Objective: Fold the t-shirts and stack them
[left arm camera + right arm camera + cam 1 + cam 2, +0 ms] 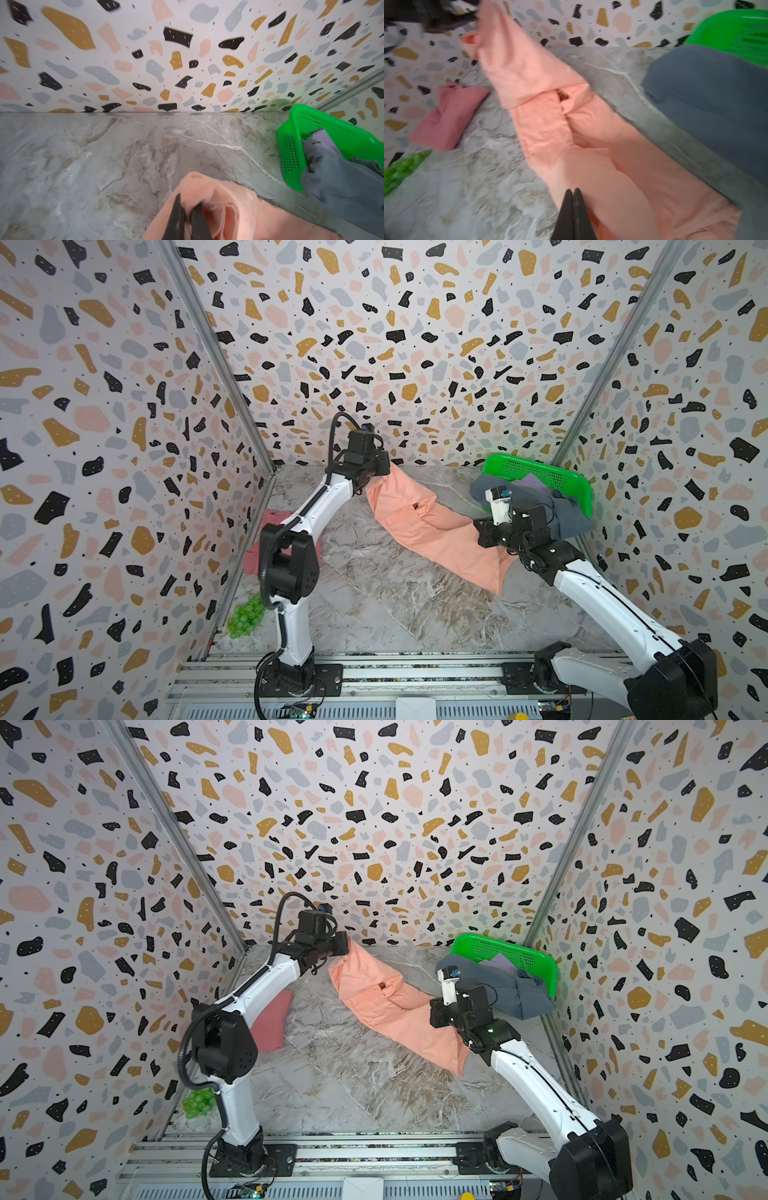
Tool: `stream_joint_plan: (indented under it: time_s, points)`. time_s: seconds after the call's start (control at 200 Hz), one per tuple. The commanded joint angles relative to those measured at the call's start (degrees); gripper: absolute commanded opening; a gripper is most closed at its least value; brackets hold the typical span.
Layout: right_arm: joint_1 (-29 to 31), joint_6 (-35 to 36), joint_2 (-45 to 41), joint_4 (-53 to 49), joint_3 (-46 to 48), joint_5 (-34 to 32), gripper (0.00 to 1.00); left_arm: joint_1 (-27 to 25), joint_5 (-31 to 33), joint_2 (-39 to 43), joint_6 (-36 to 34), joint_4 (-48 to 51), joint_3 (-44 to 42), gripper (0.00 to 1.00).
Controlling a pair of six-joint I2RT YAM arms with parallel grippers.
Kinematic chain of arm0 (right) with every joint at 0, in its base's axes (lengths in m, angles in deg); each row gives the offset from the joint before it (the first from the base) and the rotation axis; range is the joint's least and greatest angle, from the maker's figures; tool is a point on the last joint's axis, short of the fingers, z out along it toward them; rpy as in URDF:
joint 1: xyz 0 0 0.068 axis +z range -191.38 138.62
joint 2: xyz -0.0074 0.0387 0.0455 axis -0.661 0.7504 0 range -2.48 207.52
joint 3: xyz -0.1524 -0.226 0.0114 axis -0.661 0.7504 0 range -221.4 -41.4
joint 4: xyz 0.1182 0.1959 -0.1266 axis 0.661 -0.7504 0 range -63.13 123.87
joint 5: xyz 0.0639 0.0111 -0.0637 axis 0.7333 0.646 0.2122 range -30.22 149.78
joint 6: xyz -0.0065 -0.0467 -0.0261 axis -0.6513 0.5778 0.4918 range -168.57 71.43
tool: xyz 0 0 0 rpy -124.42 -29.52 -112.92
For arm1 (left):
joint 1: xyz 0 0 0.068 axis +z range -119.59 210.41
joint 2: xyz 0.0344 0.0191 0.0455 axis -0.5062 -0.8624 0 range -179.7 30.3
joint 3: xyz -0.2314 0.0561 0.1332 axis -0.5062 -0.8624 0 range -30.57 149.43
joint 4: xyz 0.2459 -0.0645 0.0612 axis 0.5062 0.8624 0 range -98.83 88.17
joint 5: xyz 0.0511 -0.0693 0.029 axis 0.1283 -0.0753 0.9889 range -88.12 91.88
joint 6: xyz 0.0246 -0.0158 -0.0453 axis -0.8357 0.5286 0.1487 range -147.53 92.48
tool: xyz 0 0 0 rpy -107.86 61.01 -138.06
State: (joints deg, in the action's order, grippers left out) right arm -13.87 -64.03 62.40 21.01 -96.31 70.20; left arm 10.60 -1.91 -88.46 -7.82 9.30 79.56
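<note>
Left pincer [188, 216]: clenched on the far end of the peach shirt [415, 522], held up off the surface [395, 605] near the back wall.
Right pincer [573, 195]: jaws pressed tight together, pinching the near end of the peach shirt.
Peach shirt: a long, rumpled strip that runs between the two pincers, from far left to near right. One corner droops toward the front.
Writing: a tiny bit of dark print peeks out of a fold in the middle of the peach shirt. It is too small to read.
Rose-red shirt [270, 1023]: folded flat, right up against the left wall, partly behind the left arm.
Green basket [540, 470]: upright in the far right corner.
Blue-grey shirt [569, 522]: spills over the basket's near rim, just behind the right pincer.
Lavender shirt [534, 483]: inside the basket, only a bit showing.
Green balls [245, 616]: bunched at the left edge, near the front.
Open room: the front middle of the surface, between the two arms, is bare marble.
</note>
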Motion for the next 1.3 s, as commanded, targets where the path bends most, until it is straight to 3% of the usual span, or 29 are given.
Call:
stream_joint_plan:
  time_s: [0.0, 0.035, 0.045, 0.09, 0.14, 0.175, 0.28, 0.4, 0.491, 0.586, 0.731, 0.871, 0.926, 1.186, 1.297]
  points:
    - [10.3, 3.1, 2.6, -3.4, -8.0, 2.8, 0.00, 0.5, -1.6, -7.5, 3.1, 0.9, 11.9, 0.00]
    - [13.7, 4.8, 4.9, -4.5, -10.6, 2.6, 0.01, 1.1, -2.4, -10.3, 4.2, 1.9, 16.5, 0.00]
    - [14.6, 5.3, 5.5, -5.0, -11.3, 2.4, 0.03, 1.3, -2.6, -11.0, 4.4, 2.4, 17.7, 0.05]
    - [17.3, 6.5, 8.0, -6.3, -14.3, 1.6, 0.26, 2.1, -2.7, -13.5, 4.9, 4.9, 22.9, 0.19]
    - [18.0, 7.1, 9.2, -6.8, -16.5, 1.4, 0.39, 2.7, -2.2, -14.0, 4.3, 6.8, 24.9, 0.39]
    - [17.9, 7.1, 8.9, -6.4, -16.9, 0.6, 0.49, 3.2, -1.5, -13.1, 3.4, 7.1, 23.6, 0.49]
    - [16.4, 7.7, 5.9, -3.6, -16.2, -2.7, 0.69, 4.2, 1.6, -4.8, 0.9, 3.2, 10.7, 0.58]
    - [10.6, 5.9, 4.3, -0.5, -13.1, -4.1, 0.71, 4.5, 2.0, 4.6, -1.5, 2.3, -2.5, 0.64]
    - [4.5, 4.6, 5.9, 2.4, -10.1, -1.7, 0.75, 3.4, -1.7, 9.4, -2.5, 4.8, -10.3, 0.65]
    - [-0.4, 3.9, 11.4, 3.7, -10.1, 0.8, 0.75, -1.4, -3.3, 14.7, -3.7, 5.6, -20.1, 0.71]
    - [-2.2, 5.0, 21.4, 5.4, -12.5, -0.1, 0.75, -11.2, -5.6, 19.0, -2.1, 3.7, -31.9, 0.76]
    - [-3.7, 5.1, 29.5, 6.7, -14.2, 2.0, 0.71, -16.7, -7.0, 17.9, 0.4, 0.5, -37.2, 0.74]
    - [-4.2, 5.5, 31.6, 8.1, -14.0, 4.3, 0.71, -17.8, -4.3, 16.4, -1.1, 2.7, -36.6, 0.74]
    - [-4.0, 6.1, 40.0, 10.5, -14.1, 9.2, 0.72, -18.4, 0.1, 14.2, 0.6, 3.8, -42.0, 0.73]
    - [-2.4, 7.1, 43.5, 11.1, -15.7, 5.9, 0.73, -18.6, 0.2, 14.2, 1.0, 2.3, -45.9, 0.72]
